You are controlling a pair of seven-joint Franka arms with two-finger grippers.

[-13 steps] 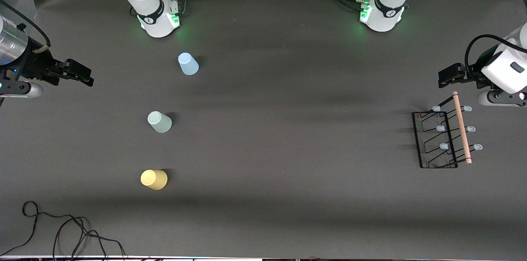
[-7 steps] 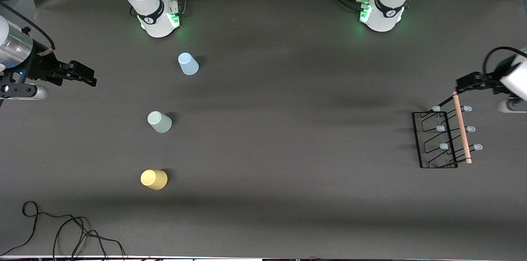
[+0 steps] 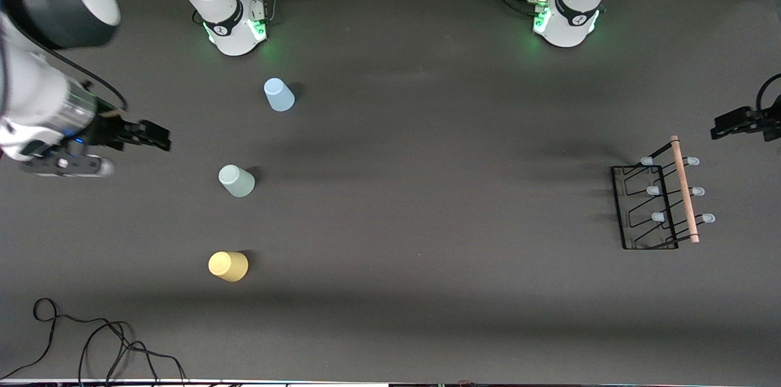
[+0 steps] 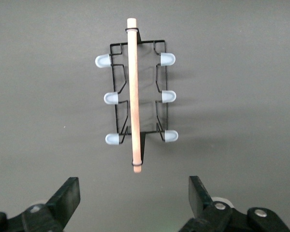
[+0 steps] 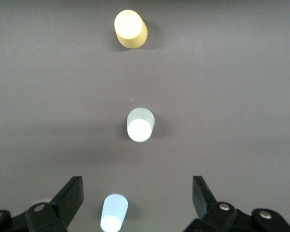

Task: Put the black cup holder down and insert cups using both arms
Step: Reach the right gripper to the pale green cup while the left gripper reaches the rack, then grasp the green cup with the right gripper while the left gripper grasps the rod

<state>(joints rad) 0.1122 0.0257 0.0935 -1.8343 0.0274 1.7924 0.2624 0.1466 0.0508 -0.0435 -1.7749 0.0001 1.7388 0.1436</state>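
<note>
The black cup holder (image 3: 656, 204) stands on the table toward the left arm's end, its wooden rod (image 3: 683, 188) on top and its pegs bare. It also shows in the left wrist view (image 4: 135, 96). My left gripper (image 3: 729, 124) is open and empty over bare table just past one end of the rod; its own view shows it too (image 4: 134, 198). The light blue cup (image 3: 279, 94), pale green cup (image 3: 236, 180) and yellow cup (image 3: 228, 266) stand narrow end up toward the right arm's end. My right gripper (image 3: 152, 137) is open and empty over bare table beside them (image 5: 137, 195).
Loose black cables (image 3: 91, 338) lie at the near corner at the right arm's end. The two arm bases (image 3: 235, 27) (image 3: 564, 21) stand at the table's far edge. The right wrist view shows the yellow (image 5: 130, 28), green (image 5: 140, 124) and blue (image 5: 114, 212) cups.
My right gripper has moved toward the cups, now between the blue and green ones' level. My left gripper has drawn away from the rack toward the table's end. Cups and rack have not moved.
</note>
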